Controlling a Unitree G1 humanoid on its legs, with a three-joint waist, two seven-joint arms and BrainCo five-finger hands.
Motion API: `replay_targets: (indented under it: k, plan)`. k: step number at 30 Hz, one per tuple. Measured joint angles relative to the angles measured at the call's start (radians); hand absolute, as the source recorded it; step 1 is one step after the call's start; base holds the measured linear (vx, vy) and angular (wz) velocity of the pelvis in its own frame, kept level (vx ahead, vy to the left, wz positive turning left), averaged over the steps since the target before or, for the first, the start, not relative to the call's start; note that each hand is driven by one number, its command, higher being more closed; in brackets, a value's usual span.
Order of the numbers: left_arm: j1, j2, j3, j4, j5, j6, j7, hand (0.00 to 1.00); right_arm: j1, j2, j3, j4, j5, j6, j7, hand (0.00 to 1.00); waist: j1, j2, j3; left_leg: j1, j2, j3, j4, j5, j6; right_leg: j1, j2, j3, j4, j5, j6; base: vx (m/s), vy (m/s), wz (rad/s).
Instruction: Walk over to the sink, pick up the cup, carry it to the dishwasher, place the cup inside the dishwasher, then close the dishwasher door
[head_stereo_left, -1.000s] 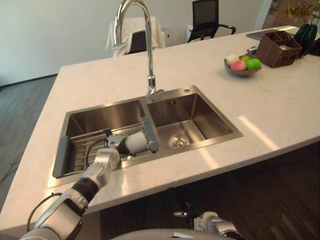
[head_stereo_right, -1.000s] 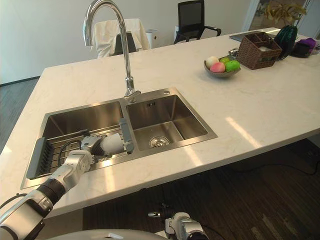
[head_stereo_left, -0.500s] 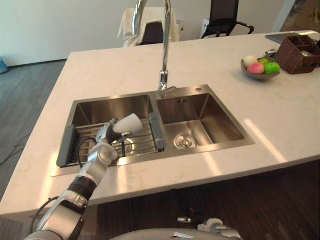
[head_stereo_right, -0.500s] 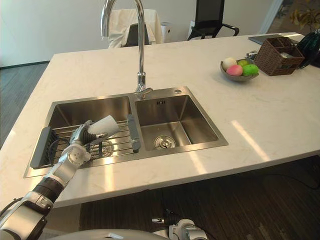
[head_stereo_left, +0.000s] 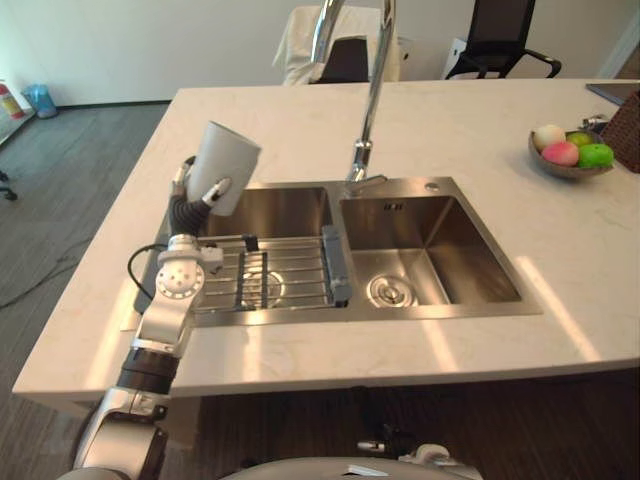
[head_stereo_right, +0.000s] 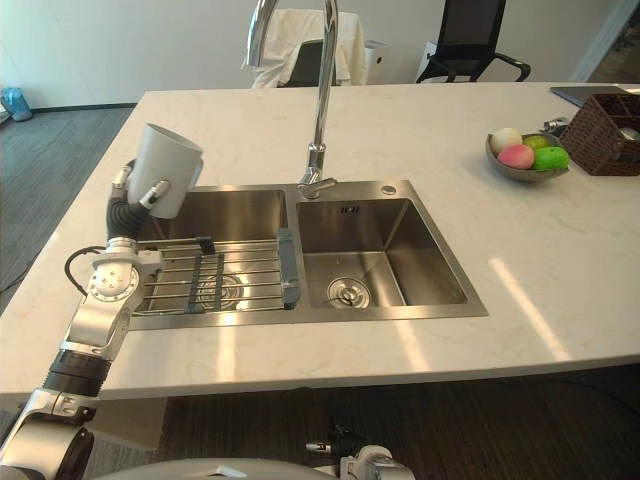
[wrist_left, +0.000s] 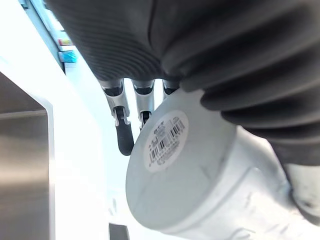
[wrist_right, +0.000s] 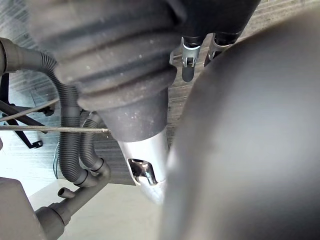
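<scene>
- The right hand (wrist_right: 120, 60) hangs low beside the robot, well below the counter. It is fully open.
- The left hand (head_stereo_left: 190, 205) is raised above the near left edge of the countertop (head_stereo_left: 300, 350). Its fingers (wrist_left: 123, 136) are curled round the white cup (head_stereo_left: 226, 163), which is gripped firmly and held tilted, clear of everything.
- Step in hand, as judged: the pick-up is complete and the carry to the dishwasher is starting. The cup is well above the wire rack (head_stereo_left: 275, 272), which lies in the basin below and to the right of the hand.
- The next move is judged to call for a turn away from the counter with the grip unchanged and the cup kept clear of the counter edge. The dishwasher's position cannot be judged from here.
- In the wrist view the labelled base of the cup is presented, so its mouth and inside are hidden. The thumb is covered by the dark ribbed cover.
- Right of the hand, the double sink (head_stereo_left: 430, 312) is partly hidden at its left end by the hand and arm. The top of the faucet's (head_stereo_left: 372, 100) arc is cut off.
- Far right of the hand, a fruit bowl (head_stereo_left: 568, 158) and a wicker basket (head_stereo_right: 610, 122) are noted, the basket cut by the frame edge. Its contents cannot be made out.
</scene>
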Motion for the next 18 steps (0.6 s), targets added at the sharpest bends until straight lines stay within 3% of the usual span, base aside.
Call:
replay_targets:
  k: [4,6,13,14,15,18]
  plan:
    - [0.051,-0.024,0.045,-0.073,-0.06,-0.075,0.038,1.0,0.003,0.003,-0.002,0.006,0.02,-0.007,-0.003,0.0,0.01,-0.01,-0.005,-0.017,-0.002,-0.021,0.0,0.002,-0.002,-0.003,0.001,-0.024,-0.001,-0.002,-0.001,0.01,-0.039,0.18]
    - [0.082,-0.038,0.073,-0.111,-0.058,-0.121,0.069,1.0,0.007,0.008,-0.012,0.006,0.082,-0.005,-0.019,0.0,0.027,-0.017,-0.007,-0.018,-0.001,-0.021,0.0,0.002,-0.002,-0.004,0.001,-0.024,-0.001,-0.003,-0.002,0.0,-0.018,0.0]
    - [0.172,-0.092,0.143,-0.279,-0.056,-0.207,0.117,1.0,0.028,0.028,-0.078,0.034,0.165,-0.01,-0.03,0.0,0.035,-0.028,-0.038,-0.056,0.012,-0.027,0.0,0.027,-0.007,-0.04,0.007,-0.018,0.012,0.006,-0.018,-0.03,-0.022,0.03]
    - [0.177,-0.097,0.143,-0.288,-0.055,-0.214,0.118,1.0,0.031,0.03,-0.084,0.034,0.165,-0.011,-0.03,0.0,0.036,-0.028,-0.039,-0.057,0.013,-0.028,0.0,0.031,-0.008,-0.04,0.009,-0.018,0.012,0.008,-0.019,-0.05,-0.016,0.03]
    - [0.233,-0.111,0.18,-0.436,0.001,-0.276,0.155,1.0,0.06,0.007,-0.087,0.034,0.174,-0.027,-0.022,0.0,0.054,0.007,-0.059,-0.112,0.022,-0.049,0.0,0.064,0.009,-0.076,0.021,-0.022,-0.035,0.066,-0.014,0.0,0.0,0.0]
    - [0.233,-0.111,0.18,-0.436,0.001,-0.276,0.155,1.0,0.06,0.007,-0.087,0.034,0.174,-0.027,-0.022,0.0,0.054,0.008,-0.059,-0.112,0.022,-0.049,0.0,0.064,0.009,-0.076,0.021,-0.021,-0.035,0.066,-0.014,0.0,0.0,0.0]
